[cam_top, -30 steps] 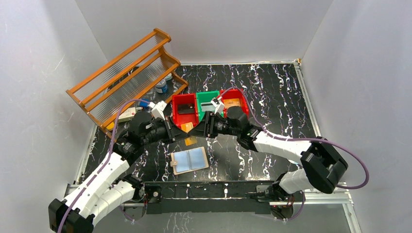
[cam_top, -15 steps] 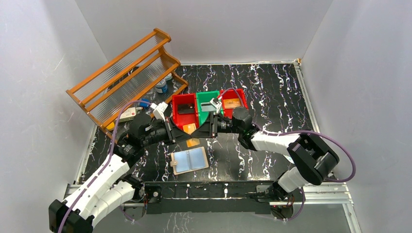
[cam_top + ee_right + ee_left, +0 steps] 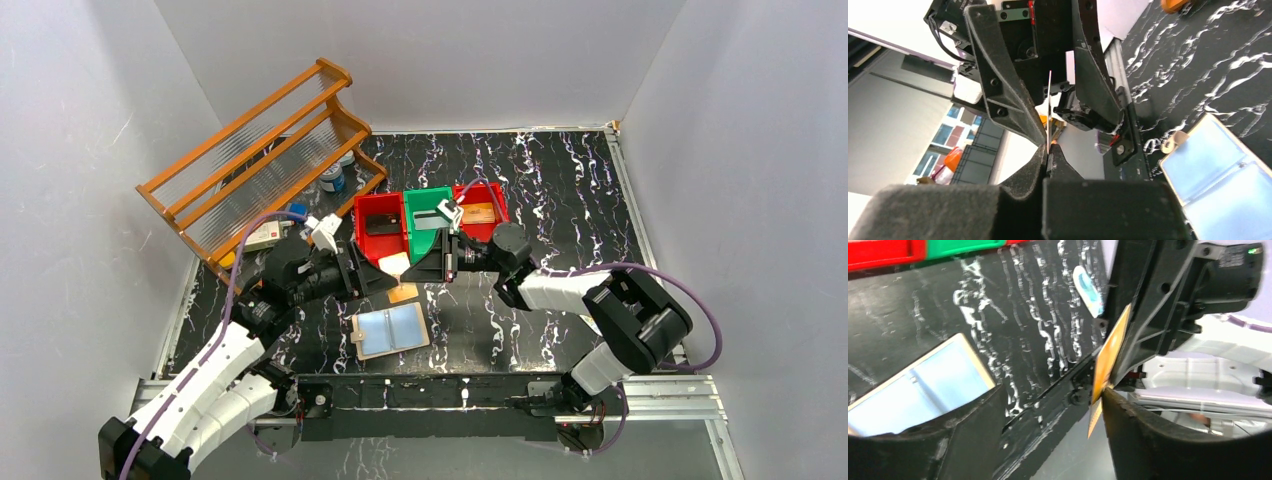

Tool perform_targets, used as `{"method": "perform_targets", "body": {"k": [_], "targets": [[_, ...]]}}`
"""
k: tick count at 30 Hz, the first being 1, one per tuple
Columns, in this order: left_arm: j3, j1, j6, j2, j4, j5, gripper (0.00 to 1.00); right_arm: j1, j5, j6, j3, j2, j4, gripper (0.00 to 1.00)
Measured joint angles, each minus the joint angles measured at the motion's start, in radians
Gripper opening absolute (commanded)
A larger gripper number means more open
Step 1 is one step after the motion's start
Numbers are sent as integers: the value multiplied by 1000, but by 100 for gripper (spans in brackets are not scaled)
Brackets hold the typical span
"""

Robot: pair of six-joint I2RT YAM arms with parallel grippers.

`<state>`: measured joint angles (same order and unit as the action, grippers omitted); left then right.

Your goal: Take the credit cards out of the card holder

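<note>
With the right gripper [image 3: 1050,150] pinched shut on only the edge of the orange card [image 3: 1109,360] and the left gripper [image 3: 1050,402] open around it, a quick swing could slip it onto the tabletop [image 3: 560,190].

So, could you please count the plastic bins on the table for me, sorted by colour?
Red bins: 2
Green bins: 1
Total: 3
</note>
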<state>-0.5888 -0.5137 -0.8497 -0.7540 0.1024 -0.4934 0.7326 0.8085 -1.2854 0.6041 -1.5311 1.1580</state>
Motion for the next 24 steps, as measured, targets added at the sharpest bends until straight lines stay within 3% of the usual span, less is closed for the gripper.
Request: {"method": "perform_targets", "body": {"k": [4,7,10,15,20,24], "targets": [[-2,0,21,13,93,78,89,-45,2,85,3,53,-149,0],[-14,0,35,29,168,141,94,-85,-71,244,55,137,-438,0],[-34,0,48,46,241,209,98,-117,-257,452,170,210,-777,0],[-47,0,65,63,344,307,98,-139,-624,726,329,242,-1147,0],[-63,0,88,65,414,366,98,-143,-909,966,424,158,-1357,0],[-95,0,118,65,439,397,98,-143,-1016,1180,453,67,-1424,0]]}}
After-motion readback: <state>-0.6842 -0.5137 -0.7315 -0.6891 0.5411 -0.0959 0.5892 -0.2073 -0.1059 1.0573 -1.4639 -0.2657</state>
